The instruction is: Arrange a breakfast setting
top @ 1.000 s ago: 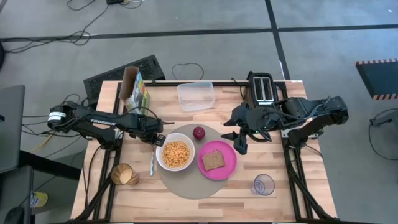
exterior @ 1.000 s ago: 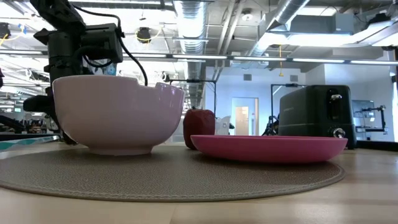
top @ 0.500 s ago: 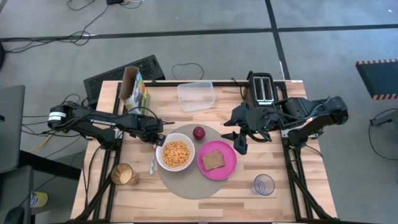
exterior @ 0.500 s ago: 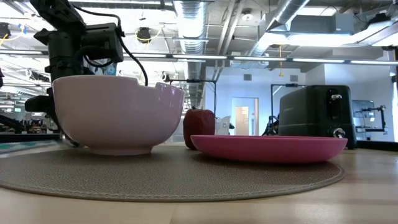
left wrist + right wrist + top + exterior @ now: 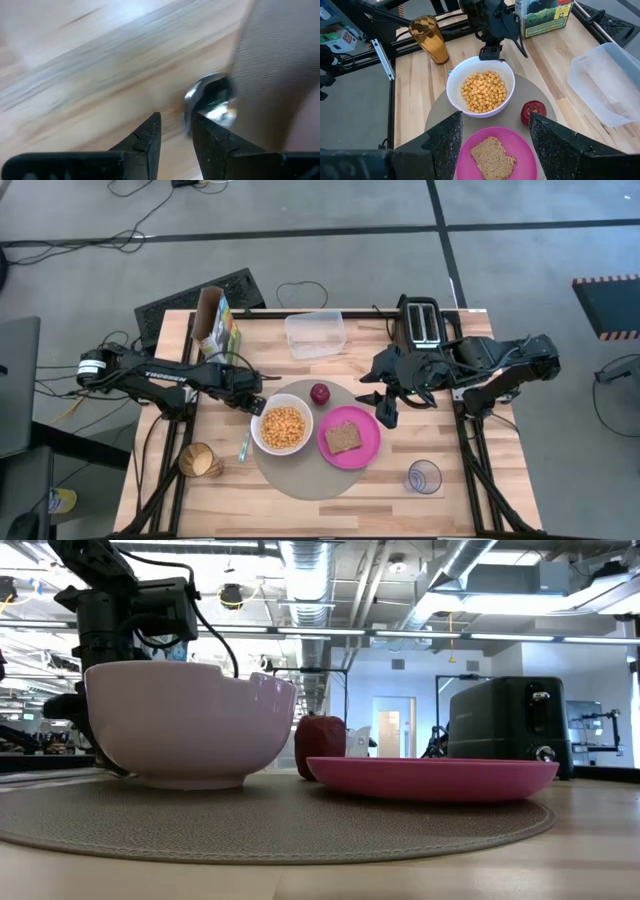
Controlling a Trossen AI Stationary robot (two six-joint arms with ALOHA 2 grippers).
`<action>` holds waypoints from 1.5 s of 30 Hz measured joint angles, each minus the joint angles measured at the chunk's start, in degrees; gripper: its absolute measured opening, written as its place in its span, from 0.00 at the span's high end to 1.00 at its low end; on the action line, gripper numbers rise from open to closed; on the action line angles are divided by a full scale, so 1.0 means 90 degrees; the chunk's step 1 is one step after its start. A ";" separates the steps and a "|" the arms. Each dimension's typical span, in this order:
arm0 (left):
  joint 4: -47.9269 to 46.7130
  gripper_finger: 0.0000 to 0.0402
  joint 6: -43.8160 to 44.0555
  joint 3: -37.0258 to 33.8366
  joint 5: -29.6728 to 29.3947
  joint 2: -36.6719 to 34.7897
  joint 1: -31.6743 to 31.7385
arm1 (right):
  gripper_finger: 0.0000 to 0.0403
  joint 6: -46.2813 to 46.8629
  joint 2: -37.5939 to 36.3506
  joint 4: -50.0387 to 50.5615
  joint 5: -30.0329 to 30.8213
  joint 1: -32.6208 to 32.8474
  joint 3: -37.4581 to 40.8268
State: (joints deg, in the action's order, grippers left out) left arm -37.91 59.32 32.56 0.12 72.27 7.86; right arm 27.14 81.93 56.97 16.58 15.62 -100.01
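Observation:
The round grey-brown mat [image 5: 300, 472] carries the white bowl [image 5: 283, 428] of cereal, the magenta plate [image 5: 362, 448] with the toast slice [image 5: 343, 437], and the red apple [image 5: 320, 393]. The teal-handled spoon [image 5: 245, 446] lies on the wood just left of the mat; its metal bowl [image 5: 210, 100] lies at the mat's edge. My left gripper [image 5: 255, 405] [image 5: 176, 127] hovers low over the spoon's bowl end, slightly open with nothing between the fingers. My right gripper [image 5: 385, 412] [image 5: 495, 120] is partly open and empty right of the plate. The clear glass [image 5: 424, 477] stands at the near right. My left gripper points down at the table beside the spoon's metal bowl [image 5: 200, 95]. One fingertip [image 5: 200, 125] stands right against that bowl's rim, but I cannot tell whether it touches it. The spoon lies flat on the table.
An amber cup [image 5: 200, 461] stands near the front left. A cereal box [image 5: 215, 322], a clear plastic tub [image 5: 315, 333] and the black toaster [image 5: 422, 321] line the far edge. Bare wood lies between the glass and the mat.
The spoon's teal handle, which showed at the left edge of the low view a second ago, has sunk out of sight there. In the high view the spoon lies beside the mat. My left gripper has stayed in place.

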 joint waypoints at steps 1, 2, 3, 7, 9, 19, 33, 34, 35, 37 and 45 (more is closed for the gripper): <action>0.0135 0.77 -0.0094 0.0000 0.0007 0.0000 -0.0006 | 0.37 0.0000 0.0000 0.0000 0.0000 0.0000 0.0000; 0.0259 0.77 -0.0176 0.0001 0.0023 0.0000 -0.0013 | 0.37 -0.0002 0.0000 0.0002 0.0000 0.0000 0.0000; 0.0328 0.77 -0.0216 0.0002 0.0050 0.0000 -0.0017 | 0.37 -0.0001 0.0000 0.0000 0.0000 0.0000 0.0000; 0.0316 0.77 -0.0294 0.0002 -0.0059 0.0000 -0.0017 | 0.37 -0.0002 0.0000 0.0000 0.0000 0.0000 0.0000; 0.0287 0.77 -0.0319 0.0002 -0.0111 0.0000 -0.0017 | 0.37 -0.0002 -0.0002 0.0000 0.0000 0.0000 0.0000; 0.0618 0.77 -0.0165 -0.0384 -0.0010 -0.0010 -0.0022 | 0.37 0.0050 -0.0002 0.0000 0.0000 0.0000 0.0000; 0.0400 0.77 -0.0061 -0.0330 -0.0083 -0.0007 -0.0022 | 0.37 0.0183 -0.0001 -0.0005 0.0000 0.0000 0.0000; 0.0382 0.77 -0.0047 -0.0330 -0.0077 -0.0007 -0.0022 | 0.37 0.0201 -0.0002 -0.0005 0.0000 0.0000 0.0000; 0.0379 0.77 -0.0040 -0.0330 -0.0070 -0.0007 -0.0022 | 0.37 0.0203 -0.0002 -0.0005 0.0000 0.0000 0.0000; 0.0374 0.77 -0.0040 -0.0330 -0.0068 -0.0007 -0.0022 | 0.37 0.0216 -0.0002 -0.0005 0.0000 0.0000 0.0000; 0.0352 0.77 -0.0040 -0.0330 0.0045 -0.0007 -0.0017 | 0.37 0.0216 -0.0002 -0.0005 0.0000 0.0000 0.0000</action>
State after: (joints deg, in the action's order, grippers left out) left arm -34.74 58.96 29.58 0.52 72.20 7.70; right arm 29.08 81.91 56.93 16.58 15.62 -100.01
